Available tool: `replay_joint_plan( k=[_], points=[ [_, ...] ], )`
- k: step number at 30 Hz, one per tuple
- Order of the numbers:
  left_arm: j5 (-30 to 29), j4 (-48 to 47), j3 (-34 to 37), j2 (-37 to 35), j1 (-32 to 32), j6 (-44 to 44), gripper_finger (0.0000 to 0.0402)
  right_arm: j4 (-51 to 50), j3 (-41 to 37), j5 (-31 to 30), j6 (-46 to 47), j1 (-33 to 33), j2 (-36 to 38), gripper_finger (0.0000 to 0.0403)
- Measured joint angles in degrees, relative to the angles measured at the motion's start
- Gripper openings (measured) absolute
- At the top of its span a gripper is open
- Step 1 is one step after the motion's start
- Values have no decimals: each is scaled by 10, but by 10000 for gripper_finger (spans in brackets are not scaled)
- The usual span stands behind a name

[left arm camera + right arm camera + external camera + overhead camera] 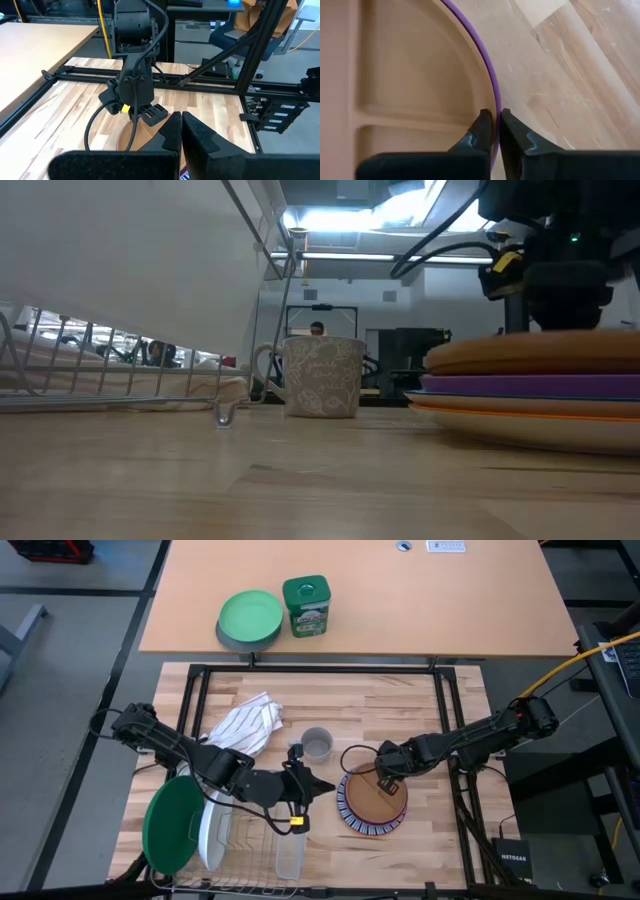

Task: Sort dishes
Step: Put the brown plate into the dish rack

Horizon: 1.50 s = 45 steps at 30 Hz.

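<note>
At nine o'clock on the worktop (pixel 420 705) in the high view, the dark green plate (pixel 172 822) and the white plate (pixel 213 832) stand on edge in the wire dish rack (pixel 250 845). A striped cloth (pixel 245 723) lies toward twelve o'clock of the rack.

The left pincer (pixel 318 786) sits near centre, fully shut and holding nothing, its tip pointing toward three o'clock, close to the plate stack. The small grey mug (pixel 317 744) stands just beyond it at twelve o'clock.

Right of centre is the stack: brown plate (pixel 372 800) on top, purple plate (pixel 530 385) beneath, a striped rim lower still, and an orange-edged plate (pixel 520 408) at the base. The right pincer (pixel 385 783) is at the twelve o'clock edge of the stack; the right wrist view shows its fingers (pixel 481 131) closed onto the brown plate's rim, with the purple rim at the outer finger.

Risks, as judged:
- The grip is thin, on the rim only. A heavy plate could pivot or slip out on lifting.
- The outer finger lies against the purple rim; both plates could rise together, or the purple one be dragged off the stack.
- The idle left pincer lies on the probable path to the rack; a collision is possible.
- The mug stands near that route and could be knocked.
</note>
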<state>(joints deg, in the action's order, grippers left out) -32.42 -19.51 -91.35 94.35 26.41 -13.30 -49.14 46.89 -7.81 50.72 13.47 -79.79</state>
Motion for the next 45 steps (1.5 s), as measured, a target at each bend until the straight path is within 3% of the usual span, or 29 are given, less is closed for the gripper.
replay_joint_plan(
  k=[4, 16, 30, 38, 45],
  points=[
    [0, 0, 0, 0, 0, -7, 3, 0, 0, 16, 0, 0, 0, 31],
    [0, 0, 0, 0, 0, -13, 3, 22, 0, 71, 0, 0, 6, 17],
    [0, 2, 0, 0, 0, -13, 3, 64, 0, 206, 5, 0, 9, 16],
    [57, 27, 0, 10, -7, 46, 10, 122, 0, 271, 24, 0, 9, 16],
    [109, 25, 0, 30, -22, 24, 62, 132, 1, 272, 35, 0, 9, 11]
  ],
)
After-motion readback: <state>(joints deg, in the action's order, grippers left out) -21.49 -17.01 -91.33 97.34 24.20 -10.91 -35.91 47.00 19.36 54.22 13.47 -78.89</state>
